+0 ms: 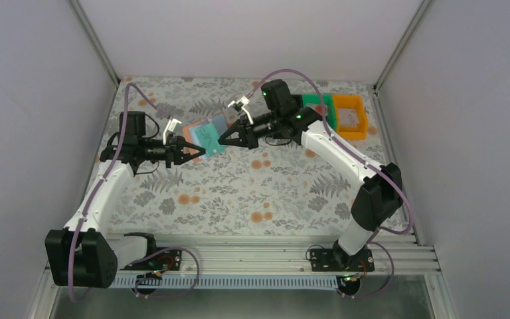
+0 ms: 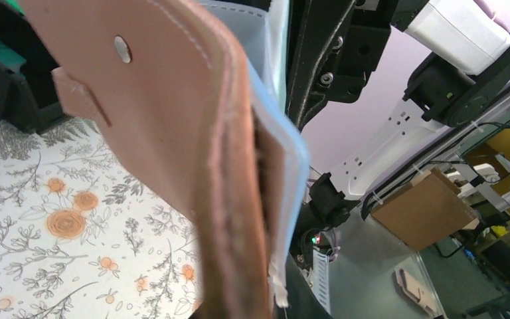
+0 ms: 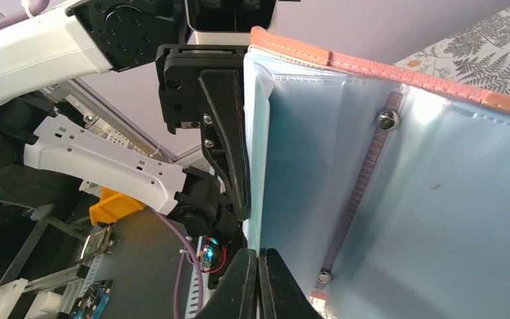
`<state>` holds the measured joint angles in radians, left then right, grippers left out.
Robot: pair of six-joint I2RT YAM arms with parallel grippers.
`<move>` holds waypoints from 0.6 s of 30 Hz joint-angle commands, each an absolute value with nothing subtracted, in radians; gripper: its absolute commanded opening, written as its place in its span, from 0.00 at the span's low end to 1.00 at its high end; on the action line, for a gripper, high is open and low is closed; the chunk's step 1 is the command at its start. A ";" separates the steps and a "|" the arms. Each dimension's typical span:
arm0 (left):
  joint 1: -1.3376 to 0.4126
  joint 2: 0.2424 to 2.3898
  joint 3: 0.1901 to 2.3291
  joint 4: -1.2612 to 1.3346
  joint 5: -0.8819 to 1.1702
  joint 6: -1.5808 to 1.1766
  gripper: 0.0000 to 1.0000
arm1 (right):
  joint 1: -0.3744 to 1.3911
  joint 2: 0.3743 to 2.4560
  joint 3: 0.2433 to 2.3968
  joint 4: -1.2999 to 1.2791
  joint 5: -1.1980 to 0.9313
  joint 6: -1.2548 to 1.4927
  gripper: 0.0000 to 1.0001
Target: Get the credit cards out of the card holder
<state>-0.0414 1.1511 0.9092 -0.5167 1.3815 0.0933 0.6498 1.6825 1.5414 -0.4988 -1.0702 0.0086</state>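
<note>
While the card holder hangs open in mid-air above the far half of the table, left of centre, the left gripper is clamped on its left flap, salmon outside turned toward that wrist camera. Right gripper sits at the holder's right side, jaws pressed tight together, tips touching the light blue pocket edge. Whether they pinch anything, I cannot tell.

card holder spread open, blue inside, right pincer closed at its edge
</note>
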 commanded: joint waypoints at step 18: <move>-0.060 1.164 0.988 -0.681 1.486 0.308 0.02 | 0.612 1.650 1.529 -0.480 -1.053 -0.015 0.31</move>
